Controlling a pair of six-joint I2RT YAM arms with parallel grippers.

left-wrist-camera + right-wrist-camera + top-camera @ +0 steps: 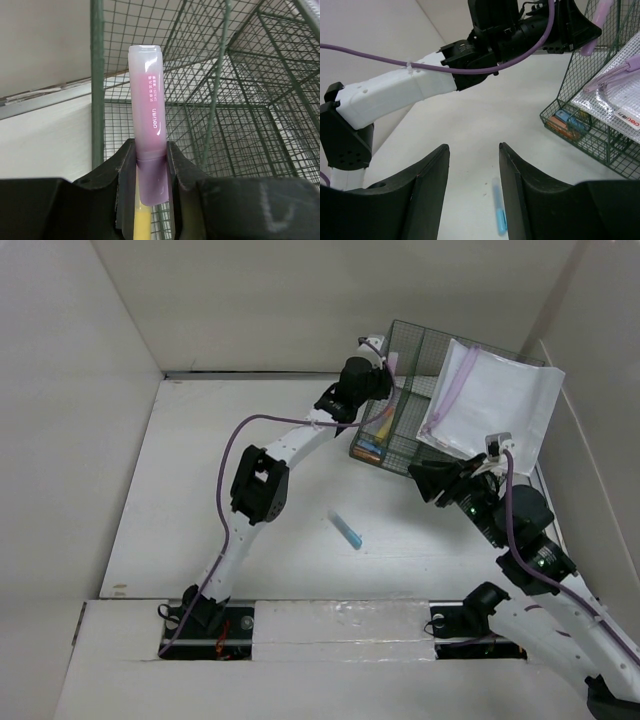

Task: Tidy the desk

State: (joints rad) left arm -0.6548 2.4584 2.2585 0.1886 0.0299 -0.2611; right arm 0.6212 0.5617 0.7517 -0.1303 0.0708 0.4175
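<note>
A purple highlighter [148, 115] was gripped by the left hand [151, 150] at the green basket's [410, 350] rim, upper right of the top view; the right hand [474, 147] was held open above the counter [300, 575] filling mid-frame. A lowering into a compartment was judged due next.

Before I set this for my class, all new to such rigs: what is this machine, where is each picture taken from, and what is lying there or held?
Two robot arms are bolted at a white desk's near edge. One picture looks down from above; the other two come from wrist cameras. The left gripper pinches a purple highlighter by a green wire basket, which carries a zip pouch. The right gripper is open and empty; a blue pen lies on the desk.
</note>
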